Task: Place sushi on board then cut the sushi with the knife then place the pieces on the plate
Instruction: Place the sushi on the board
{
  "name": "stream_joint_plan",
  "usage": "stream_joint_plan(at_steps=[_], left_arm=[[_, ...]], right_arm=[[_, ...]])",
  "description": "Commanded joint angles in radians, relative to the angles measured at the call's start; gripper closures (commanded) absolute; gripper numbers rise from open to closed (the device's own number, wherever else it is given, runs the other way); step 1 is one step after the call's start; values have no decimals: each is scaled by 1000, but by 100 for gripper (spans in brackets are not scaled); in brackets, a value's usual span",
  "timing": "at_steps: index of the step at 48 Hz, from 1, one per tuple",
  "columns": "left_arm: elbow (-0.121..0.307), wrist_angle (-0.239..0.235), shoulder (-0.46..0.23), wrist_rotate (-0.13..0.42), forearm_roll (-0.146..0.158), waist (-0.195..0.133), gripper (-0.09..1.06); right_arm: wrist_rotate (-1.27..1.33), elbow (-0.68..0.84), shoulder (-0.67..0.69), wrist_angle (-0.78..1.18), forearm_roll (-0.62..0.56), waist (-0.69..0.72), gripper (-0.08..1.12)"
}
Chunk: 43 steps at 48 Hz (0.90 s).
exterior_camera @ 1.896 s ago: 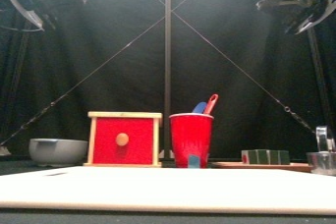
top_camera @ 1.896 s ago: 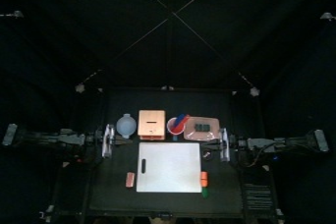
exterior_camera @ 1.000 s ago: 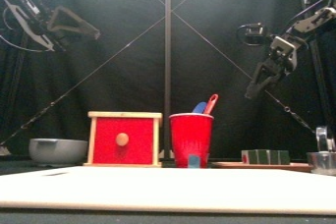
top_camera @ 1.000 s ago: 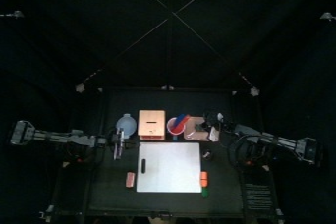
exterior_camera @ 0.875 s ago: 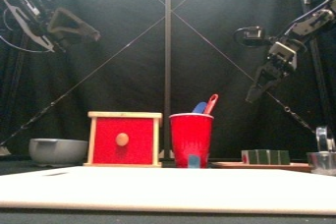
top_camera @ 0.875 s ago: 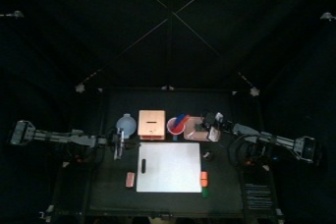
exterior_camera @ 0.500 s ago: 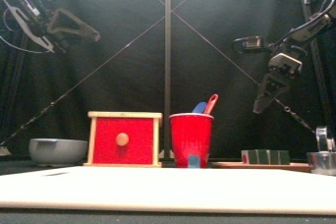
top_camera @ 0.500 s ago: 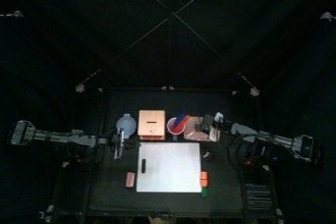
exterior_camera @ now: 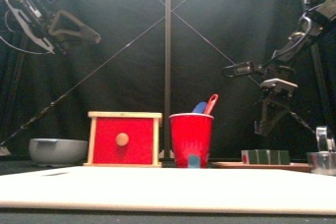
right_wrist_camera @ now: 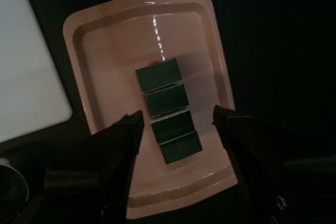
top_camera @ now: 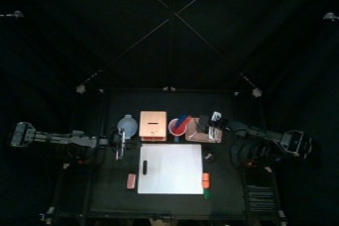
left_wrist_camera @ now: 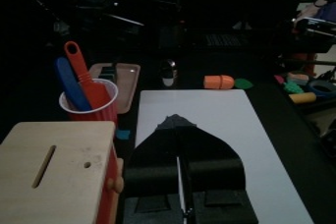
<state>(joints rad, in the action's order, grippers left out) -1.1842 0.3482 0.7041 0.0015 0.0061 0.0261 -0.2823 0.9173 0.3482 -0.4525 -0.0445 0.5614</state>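
Four sushi blocks [right_wrist_camera: 171, 110] on tray [right_wrist_camera: 98, 61], table [top_camera: 113, 195] back-right, unclear from top; R gripper [right_wrist_camera: 178, 118] jaws apart above; L gripper [left_wrist_camera: 180, 125] jaws together.

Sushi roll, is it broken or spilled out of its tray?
Nothing looks wrong. The sushi roll lies in the pink tray as four blocks in one neat row, none tipped or strayed. The right tool hangs over it, jaws open on either side.

The sushi [right_wrist_camera: 167, 100], four dark green blocks in a row, lies lengthwise on the pink plate [right_wrist_camera: 105, 31]. The white board [top_camera: 172, 169] lies flat near the table's front. A blue knife [exterior_camera: 199, 108] and a red knife [exterior_camera: 210, 100] stand leaning in the red cup [exterior_camera: 192, 140], just left of the plate.
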Motion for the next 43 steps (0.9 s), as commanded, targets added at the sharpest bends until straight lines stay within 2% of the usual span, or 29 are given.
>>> stream_joint_plan(at_steps=[1, 10, 18, 43], left_arm=[[12, 11, -3, 0, -6, 3, 99], [12, 11, -3, 0, -5, 3, 99], [12, 11, -2, -2, -6, 3, 99], [14, 9, -3, -2, -6, 5, 99]], right_arm=[[-72, -35, -25, -23, 66, 21, 14], [-245, -40, -71, -34, 199, 75, 14], [-341, -31, -80, -3, 262, 130, 14], [-374, -28, -176, 8, 307, 120, 14]])
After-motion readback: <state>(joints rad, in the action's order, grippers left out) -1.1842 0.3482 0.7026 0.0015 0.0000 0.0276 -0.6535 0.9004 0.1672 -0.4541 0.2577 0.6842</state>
